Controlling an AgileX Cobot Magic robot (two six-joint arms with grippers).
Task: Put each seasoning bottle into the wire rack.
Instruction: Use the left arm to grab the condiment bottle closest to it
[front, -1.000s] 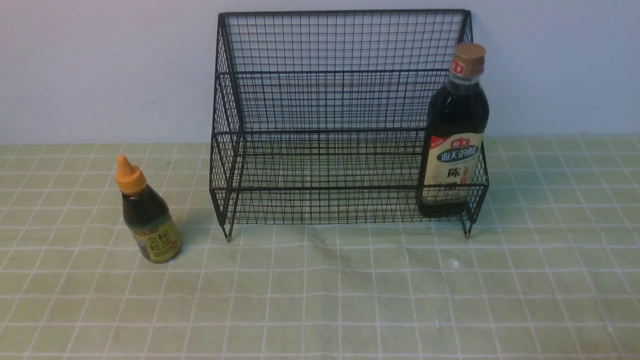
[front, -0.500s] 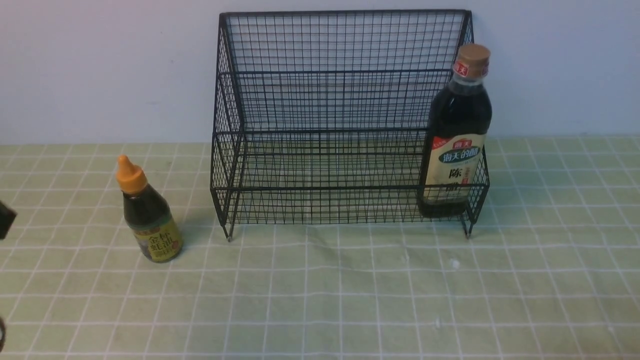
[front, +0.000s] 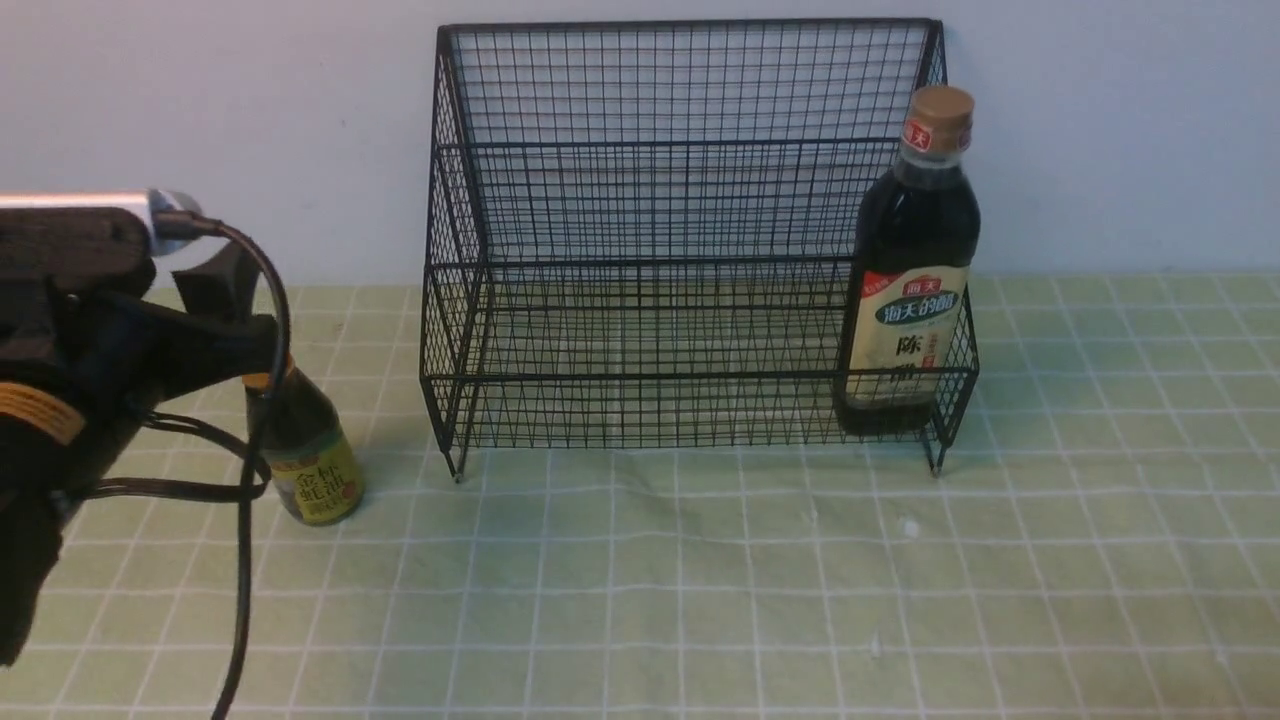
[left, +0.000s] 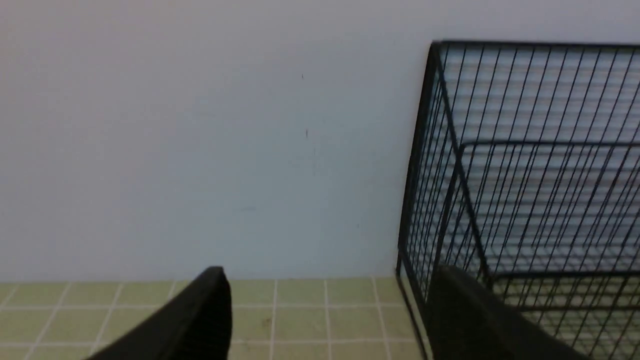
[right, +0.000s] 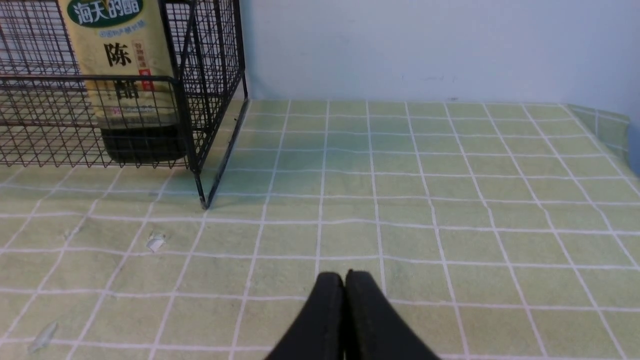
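The small seasoning bottle (front: 305, 455), dark with a yellow-green label, stands on the cloth left of the wire rack (front: 650, 145). Its orange cap is almost hidden behind my left gripper (front: 245, 320), which is higher than the cap. In the left wrist view the left gripper (left: 330, 282) is open with only cloth between its fingers; the bottle does not show there, and the rack's (left: 440, 150) left side does. The tall tan-capped bottle (front: 915, 270) stands upright inside the rack's right end. My right gripper (right: 345, 277) is shut and empty, low over the cloth, off the rack's (right: 240, 50) right corner where the tall bottle (right: 125, 75) stands.
A pale wall stands directly behind the rack. The left arm's black cable (front: 240, 560) hangs down in front of the small bottle. Small white scraps (front: 908, 526) lie on the green checked cloth. The table's right edge (right: 615, 130) shows in the right wrist view.
My left arm has come into the front view from the left, up to the small bottle's cap, and its jaws have opened. Both bottles and the right gripper stay in place.
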